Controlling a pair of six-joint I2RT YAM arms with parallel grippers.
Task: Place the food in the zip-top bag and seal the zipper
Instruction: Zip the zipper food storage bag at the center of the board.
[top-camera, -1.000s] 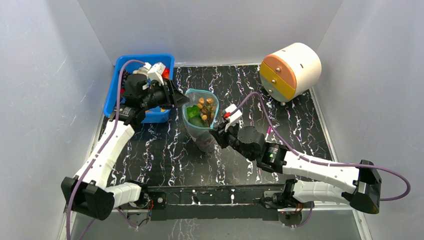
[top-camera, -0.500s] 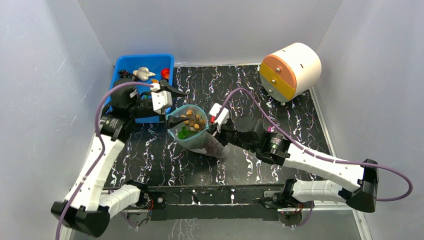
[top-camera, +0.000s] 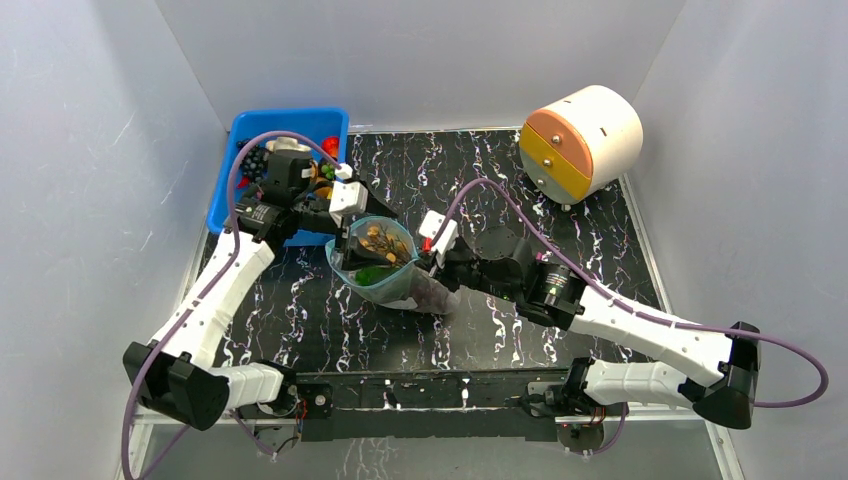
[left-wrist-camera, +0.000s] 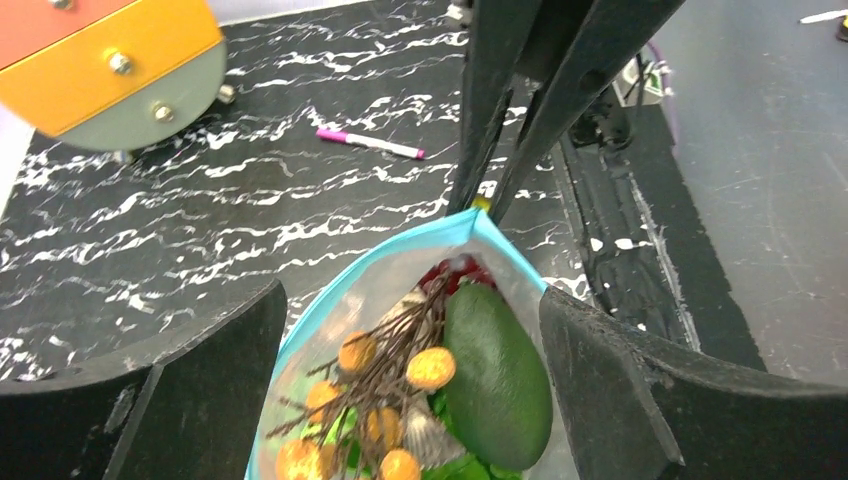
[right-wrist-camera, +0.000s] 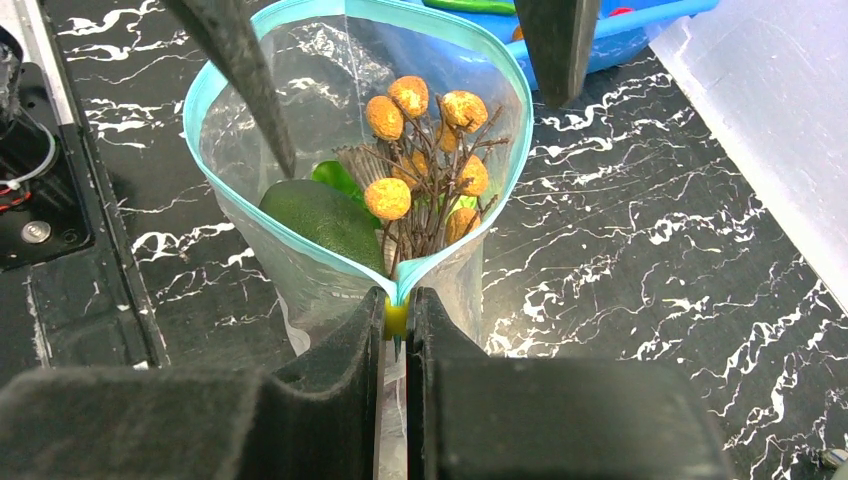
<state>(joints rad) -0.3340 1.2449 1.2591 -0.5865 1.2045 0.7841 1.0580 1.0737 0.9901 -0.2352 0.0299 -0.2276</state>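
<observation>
**Item.** The zip-top bag (right-wrist-camera: 300, 285) is held aslant above the black marbled table (top-camera: 620, 260), left of centre and just off the near right corner of the blue bin (top-camera: 232, 170). Its mouth gapes in a rounded teardrop. The zipper (right-wrist-camera: 192, 115) is unsealed all round except at the right end, where the two sides are pinched together. Inside the bag are a sprig of orange berries (right-wrist-camera: 425, 150), a dark green avocado-shaped piece (right-wrist-camera: 320, 220) and some brighter green beneath. The lower part of the bag looks dark, and what lies there cannot be made out.

**Arms.** The right gripper (right-wrist-camera: 397, 310) is clamped tight on the right end of the zipper, with a small yellow tab showing between its fingers. Its arm reaches in low from the near right. The left gripper (left-wrist-camera: 408, 295) is spread wide and grips nothing. Its fingers stand either side of the far-left part of the mouth. Whether they touch the rim cannot be told. Its arm rises from the near left, with the wrist over the bin's near right corner.

**Clearances.** The bin lies just beside the bag on the far left. A pink marker (left-wrist-camera: 370, 145) lies on the table right of the bag. A round drawer unit (top-camera: 582, 140) sits at the far right, well apart. Open marbled surface lies near and far of the bag.
</observation>
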